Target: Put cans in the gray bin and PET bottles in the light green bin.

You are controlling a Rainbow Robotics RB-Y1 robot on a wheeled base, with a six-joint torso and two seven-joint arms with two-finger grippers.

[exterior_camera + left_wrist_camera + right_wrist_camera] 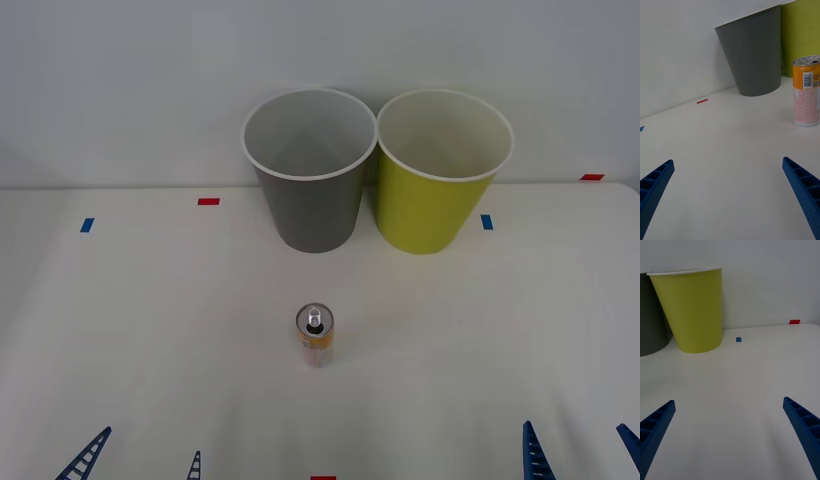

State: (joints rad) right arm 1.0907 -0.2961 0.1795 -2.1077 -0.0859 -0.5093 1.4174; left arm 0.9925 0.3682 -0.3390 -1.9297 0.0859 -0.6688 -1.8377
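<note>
On the table's middle stands 1 can; the left gripper, wide open and empty, should straddle its body squarely before lifting toward the gray bin

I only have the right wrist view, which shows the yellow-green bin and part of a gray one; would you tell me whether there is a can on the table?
Observer: Yes, one small slim drink can with a silver top and yellow-orange and white body stands upright on the white table, nearer the robot than the tall tapered gray bin.
Operator: Thank you. Is anything already inside the bins?
Observer: From the front, the visible inner walls of the gray bin and the tall yellow-green bin are bare; their bottoms are hidden.
Operator: Where is the left gripper?
Observer: The left gripper is low at the near table edge, fingers open, left of the can. The right gripper is open too.
</note>
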